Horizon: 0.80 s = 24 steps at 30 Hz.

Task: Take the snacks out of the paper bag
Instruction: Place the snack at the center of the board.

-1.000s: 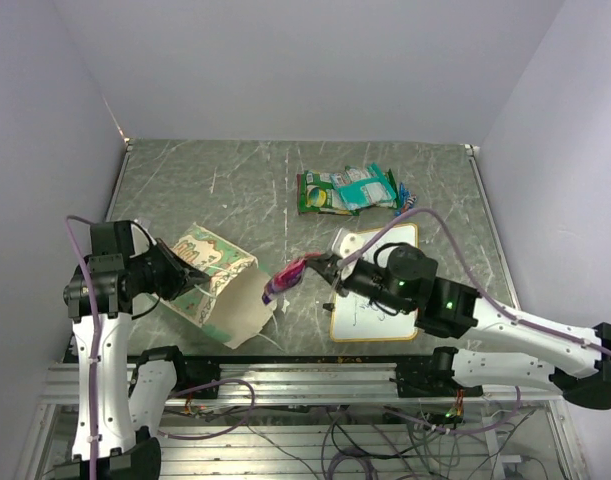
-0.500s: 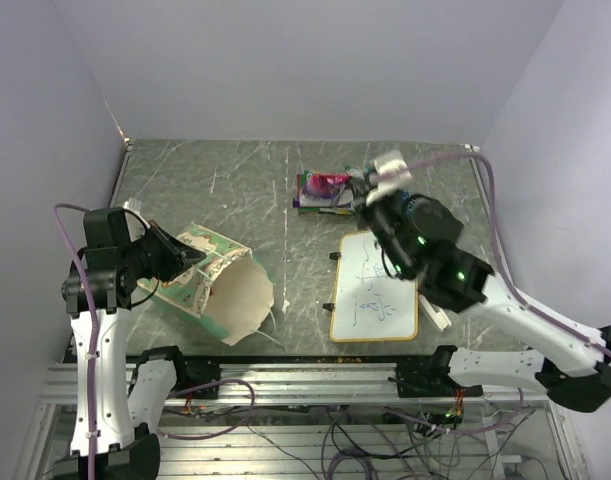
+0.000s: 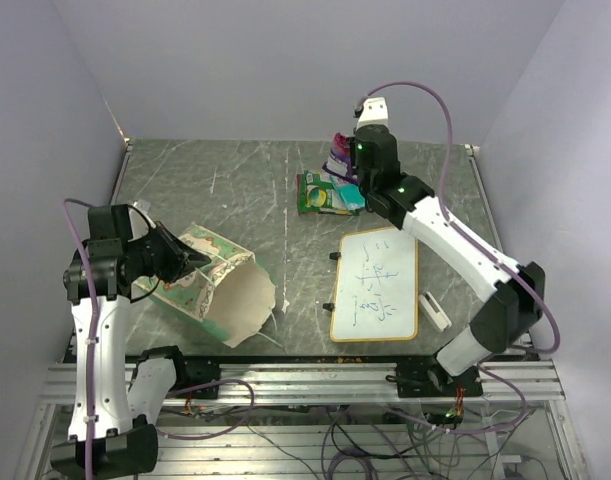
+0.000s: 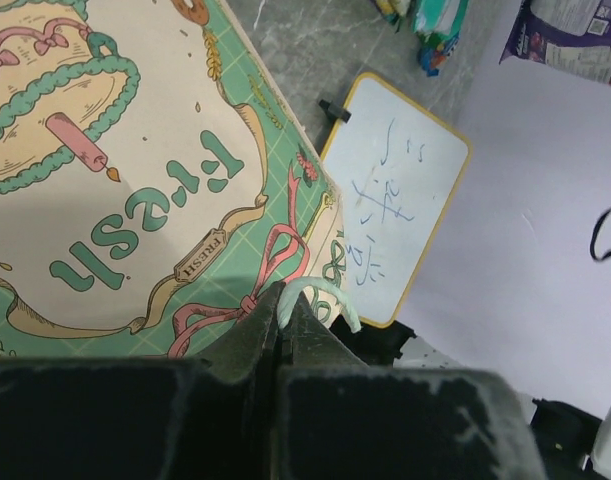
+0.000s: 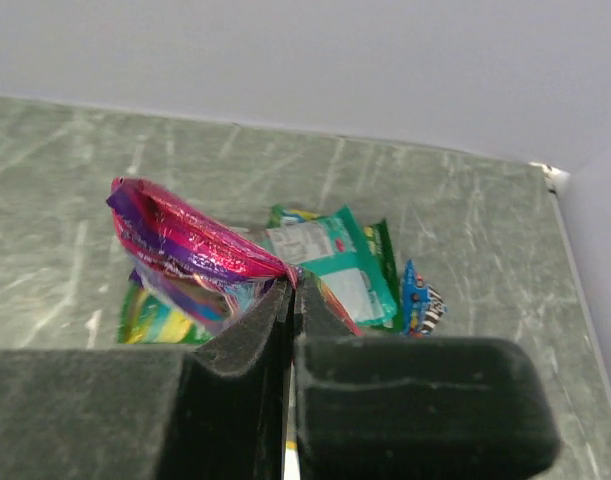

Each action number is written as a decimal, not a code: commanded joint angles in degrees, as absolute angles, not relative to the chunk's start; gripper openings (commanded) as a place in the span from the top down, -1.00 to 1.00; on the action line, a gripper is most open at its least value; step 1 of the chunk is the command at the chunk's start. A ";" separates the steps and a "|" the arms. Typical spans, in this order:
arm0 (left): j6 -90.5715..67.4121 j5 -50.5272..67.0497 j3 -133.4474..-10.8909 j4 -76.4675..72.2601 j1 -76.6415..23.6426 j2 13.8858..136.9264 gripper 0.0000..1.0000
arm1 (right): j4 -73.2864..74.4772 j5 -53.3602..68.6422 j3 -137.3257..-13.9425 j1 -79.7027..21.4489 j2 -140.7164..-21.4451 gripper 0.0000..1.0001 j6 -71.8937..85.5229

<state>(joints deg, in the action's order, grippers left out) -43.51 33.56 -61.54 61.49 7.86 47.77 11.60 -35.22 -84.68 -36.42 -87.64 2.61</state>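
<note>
While the paper bag [image 3: 225, 290] lies on its side at the near left of the counter [image 3: 235, 180], one handle is clamped by the left hand [image 3: 188, 262]. The bag's mouth is turned toward the near right, and plain cream lining is exposed inside it. In the left wrist view, the fingers of the left hand [image 4: 283, 305] are pressed together in front of the green-patterned border of the bag [image 4: 135, 180]. A thin pale handle loop [image 4: 330, 295] curls out just beside the fingertips.

The right arm is stretched to the far side of the counter. The right hand [image 3: 350, 165] is closed on one corner of a purple-and-pink packet [image 3: 337, 155]. In the right wrist view, the crumpled packet [image 5: 185, 250] is pinched at its corner between the fingers of the right hand [image 5: 292, 290] and spreads out to the left of them. It is held over the other snacks; whether its lower edge touches them cannot be told.

Beneath and just beyond the hand, a teal packet [image 5: 335, 260] lies on a yellow-green packet [image 5: 150, 320]. A small blue candy [image 5: 422, 300] rests on the counter to their right.

A whiteboard [image 3: 377, 285] with writing lies between the bag and a small white eraser [image 3: 435, 312], just in front of the snack pile.
</note>
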 commanded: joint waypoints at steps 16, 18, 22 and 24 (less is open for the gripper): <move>-35.60 39.38 -69.14 66.95 7.60 55.90 0.86 | -5.28 -53.29 -89.59 -30.94 -106.17 1.00 -21.08; -34.94 39.69 -69.26 67.23 7.62 56.16 0.86 | -6.30 -53.91 -89.40 -30.94 -107.20 1.00 -22.18; -33.57 40.07 -70.16 67.99 7.60 57.44 0.86 | -7.21 -54.28 -89.05 -30.90 -109.11 1.00 -22.81; -32.88 40.06 -70.95 68.52 7.59 58.31 0.86 | -7.17 -54.17 -89.18 -30.92 -110.09 1.00 -22.79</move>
<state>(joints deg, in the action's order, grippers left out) -35.68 38.26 -68.14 66.74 7.86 57.12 -2.79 -51.81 -87.79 -31.20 -108.84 -20.69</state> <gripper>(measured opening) 0.073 0.007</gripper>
